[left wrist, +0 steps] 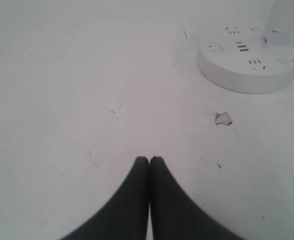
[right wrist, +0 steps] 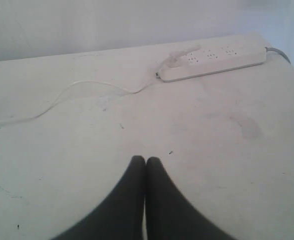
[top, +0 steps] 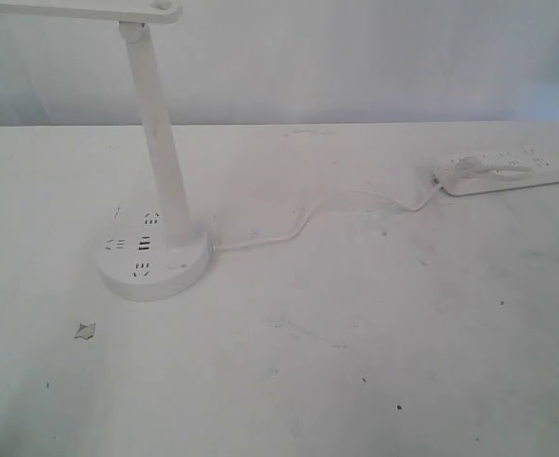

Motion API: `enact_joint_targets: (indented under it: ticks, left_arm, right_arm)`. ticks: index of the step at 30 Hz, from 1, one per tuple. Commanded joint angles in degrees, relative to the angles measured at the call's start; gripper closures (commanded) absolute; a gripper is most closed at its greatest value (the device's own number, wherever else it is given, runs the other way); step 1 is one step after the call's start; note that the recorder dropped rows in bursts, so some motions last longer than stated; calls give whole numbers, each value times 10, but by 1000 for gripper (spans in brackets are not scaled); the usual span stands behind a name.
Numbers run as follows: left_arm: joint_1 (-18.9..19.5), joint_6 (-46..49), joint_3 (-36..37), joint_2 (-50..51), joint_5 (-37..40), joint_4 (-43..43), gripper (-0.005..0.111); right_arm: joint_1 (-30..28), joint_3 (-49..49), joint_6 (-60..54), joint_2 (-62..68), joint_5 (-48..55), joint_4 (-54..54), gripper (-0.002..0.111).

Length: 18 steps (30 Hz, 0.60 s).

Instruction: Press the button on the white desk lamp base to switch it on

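Closed left end effector (left wrist: 149,161), seemingly near base (left wrist: 237,76)

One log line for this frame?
left gripper shut, empty, short of white desk lamp base | right gripper shut, empty, facing power strip | base untouched | cord plugged into strip

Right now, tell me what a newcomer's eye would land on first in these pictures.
First the white desk lamp base, a round disc with socket holes and a tall stem, on the left of the exterior view. Its thin cord snakes across the table to a power strip at the far right. The dark left end effector and right end effector are both shut, touching nothing.
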Motion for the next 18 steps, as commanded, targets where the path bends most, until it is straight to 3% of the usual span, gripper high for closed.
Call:
enact_joint_targets:
  ticks: [1, 18]
  left_arm:
    - [-5, -1, 1, -2, 1, -1, 107]
    - [-5, -1, 1, -2, 1, -1, 107]
  right_arm:
    - [-4, 3, 2, -2, -19, -1, 108]
    - [-4, 3, 23, -2, -321, -1, 108]
